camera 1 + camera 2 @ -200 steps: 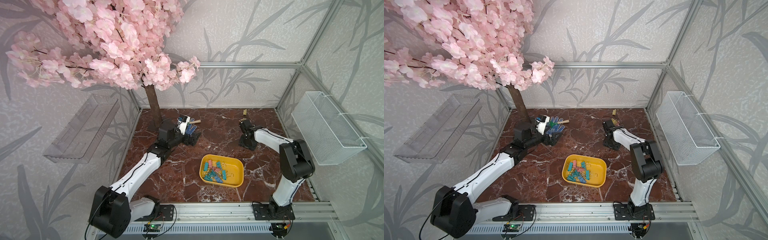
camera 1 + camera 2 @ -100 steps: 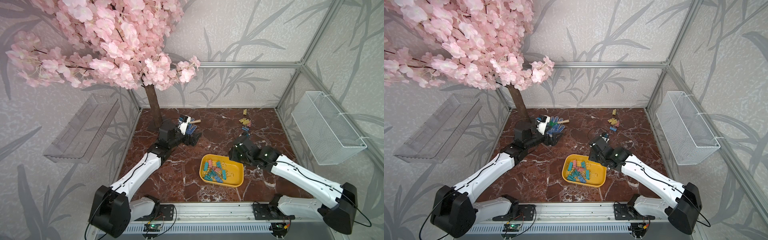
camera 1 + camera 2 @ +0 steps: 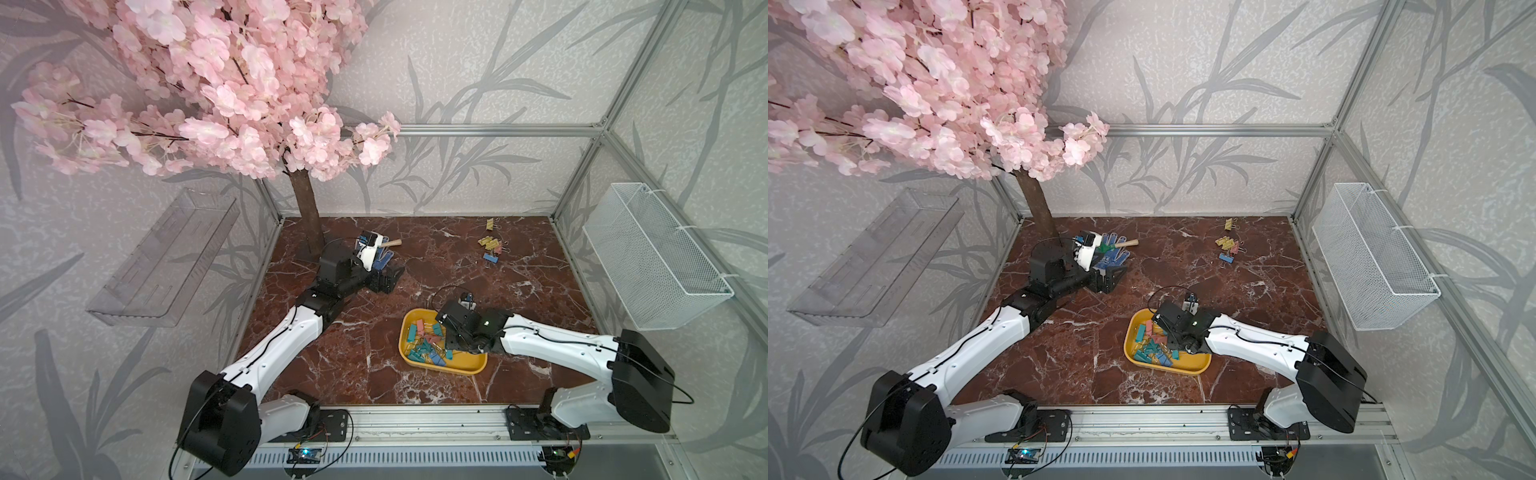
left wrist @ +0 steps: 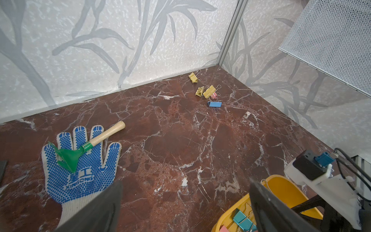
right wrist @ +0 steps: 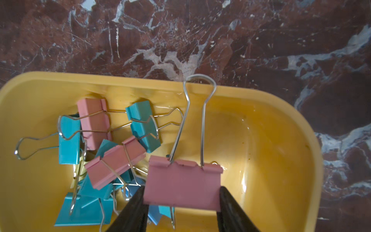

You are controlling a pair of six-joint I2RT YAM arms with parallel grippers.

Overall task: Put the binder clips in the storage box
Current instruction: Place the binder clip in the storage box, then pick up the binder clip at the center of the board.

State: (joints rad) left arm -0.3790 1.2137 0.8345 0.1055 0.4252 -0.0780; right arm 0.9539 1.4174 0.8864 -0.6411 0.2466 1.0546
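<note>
**A:** Where is the right gripper point(image 5: 182, 200)?

**B:** It is over the storage box point(image 5: 271, 96), which sits on the marble floor point(image 3: 365, 340) towards the near edge, a little right of centre. Its black fingers point(image 5: 136, 209) pinch a pink clip point(image 5: 182, 180) by the two ends of its body. One wire handle points out across the box's rim.

**A:** Is that clip resting inside?

**B:** I cannot tell whether it touches the bottom. It is within the rim, just beside the heap of clips point(image 5: 112, 160). The heap is teal, pink, blue and a little yellow, and fills the left part of the box.

**A:** And the left gripper point(image 4: 185, 182)?

**B:** It is at the far left with its jaws spread wide and nothing between them. It is near a blue-dotted glove point(image 4: 80, 172), and a green rake point(image 4: 70, 154) with a wooden handle lies across that glove.

**A:** Are any clips outside the box?

**B:** Five loose clips point(image 4: 209, 92) lie at the far right, close to the back wall: three yellow, one pink and one blue. One yellow clip lies apart, nearest the wall, and the other four bunch together. They are well apart from the box and from both grippers.
</note>
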